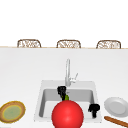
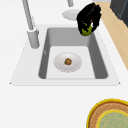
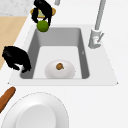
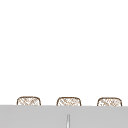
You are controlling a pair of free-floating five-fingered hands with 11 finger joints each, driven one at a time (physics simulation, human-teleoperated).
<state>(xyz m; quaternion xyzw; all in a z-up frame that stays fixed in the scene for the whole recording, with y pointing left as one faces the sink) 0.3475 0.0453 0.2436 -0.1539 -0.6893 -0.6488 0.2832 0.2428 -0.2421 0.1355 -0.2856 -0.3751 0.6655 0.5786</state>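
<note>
Two hands of mine hang over the sink point(image 1: 40, 100). My left hand point(image 1: 61, 90) has its fingers curled down round a small green fruit point(image 3: 42, 26), round like a lime; it shows in the right side view at point(image 3: 42, 11) and in the left side view at point(image 2: 88, 17). The fruit point(image 2: 86, 30) hangs below the palm, above the basin's front edge, clear of the floor of the sink. It looks nearly spherical, so I cannot tell any long axis or which way it points; in the front view only a green sliver point(image 1: 66, 97) peeks out beneath my fingers.

My right hand point(image 1: 94, 108) hovers at the sink's right front corner, fingers bent downward and holding nothing point(image 3: 16, 58).

On the basin floor lies a white dish point(image 2: 60, 65) with a small brown lump point(image 2: 68, 61) in its middle. The faucet point(image 1: 67, 72) stands behind the basin. On the bench, a yellow-rimmed bowl point(image 1: 12, 112) sits to the left, a white plate point(image 1: 116, 106) to the right with a brown rolling pin point(image 1: 116, 121) just beside it. A big red ball point(image 1: 67, 114) fills the foreground of the front view.
</note>
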